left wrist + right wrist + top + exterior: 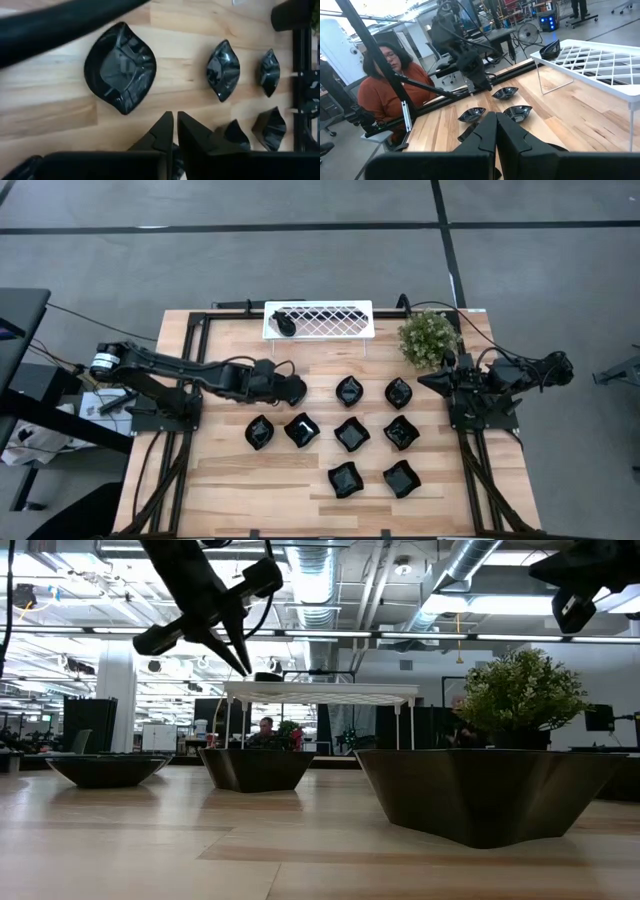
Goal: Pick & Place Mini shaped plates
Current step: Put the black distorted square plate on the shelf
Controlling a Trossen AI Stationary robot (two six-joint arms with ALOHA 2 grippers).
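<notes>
Several glossy black mini shaped plates lie in rows on the wooden table, among them one [349,391] just right of my left gripper [302,391] and one [301,429] just in front of it. Another plate [285,325] sits on the white lattice rack [330,320]. My left gripper hovers above the table, its fingers [164,132] nearly touching, with nothing between them. In the left wrist view a leaf-shaped plate [120,67] lies beyond the fingertips. My right gripper [496,130] is shut and empty, with its arm folded at the table's right edge [450,380].
A potted green plant [430,338] stands at the back right beside the rack. Black frame rails [185,380] run along both table sides. A person in an orange top [390,70] sits beyond the table's left side.
</notes>
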